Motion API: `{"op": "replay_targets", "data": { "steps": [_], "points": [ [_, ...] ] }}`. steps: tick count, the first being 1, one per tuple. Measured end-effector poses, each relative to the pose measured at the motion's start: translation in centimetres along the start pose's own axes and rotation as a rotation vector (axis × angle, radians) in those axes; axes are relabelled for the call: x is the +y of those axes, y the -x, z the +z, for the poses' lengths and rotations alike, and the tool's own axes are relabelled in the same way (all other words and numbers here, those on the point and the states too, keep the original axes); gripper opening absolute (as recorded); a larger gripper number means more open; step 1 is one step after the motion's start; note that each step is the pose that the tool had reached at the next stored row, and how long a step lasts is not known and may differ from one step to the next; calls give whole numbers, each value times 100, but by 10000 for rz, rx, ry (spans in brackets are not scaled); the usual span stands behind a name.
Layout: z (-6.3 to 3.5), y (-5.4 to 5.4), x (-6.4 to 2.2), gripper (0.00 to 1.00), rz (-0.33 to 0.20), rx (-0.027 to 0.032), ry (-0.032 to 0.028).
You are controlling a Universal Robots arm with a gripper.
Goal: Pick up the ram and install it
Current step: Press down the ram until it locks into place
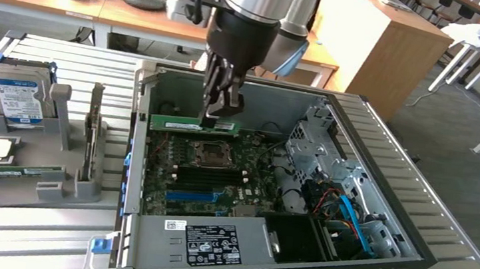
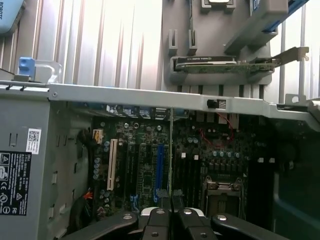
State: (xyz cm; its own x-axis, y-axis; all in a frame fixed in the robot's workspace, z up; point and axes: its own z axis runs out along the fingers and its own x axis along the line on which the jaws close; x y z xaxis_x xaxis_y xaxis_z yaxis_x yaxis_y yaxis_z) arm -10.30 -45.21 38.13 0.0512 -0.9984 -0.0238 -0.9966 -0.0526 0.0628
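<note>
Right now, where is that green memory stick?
In the exterior view the ram is gripped in the robot's hand, held level inside the open computer case, above the motherboard near the back wall.

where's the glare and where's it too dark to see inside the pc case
Exterior view: light glares off the left of the ribbed metal table, while the open black computer case goes dark in its lower corner beside the blue cables. Wrist view: the ribbed table washes out to near white; the green motherboard is dim and the case's far side is almost black.
</note>
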Motion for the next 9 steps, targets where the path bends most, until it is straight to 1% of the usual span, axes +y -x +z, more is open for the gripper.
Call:
{"op": "replay_targets", "data": {
  "steps": [6, 9],
  "points": [
    [-9, -5, -148, 12, 29, 3, -1],
    [-15, -6, -240, 12, 29, 4, -1]
  ]
}}
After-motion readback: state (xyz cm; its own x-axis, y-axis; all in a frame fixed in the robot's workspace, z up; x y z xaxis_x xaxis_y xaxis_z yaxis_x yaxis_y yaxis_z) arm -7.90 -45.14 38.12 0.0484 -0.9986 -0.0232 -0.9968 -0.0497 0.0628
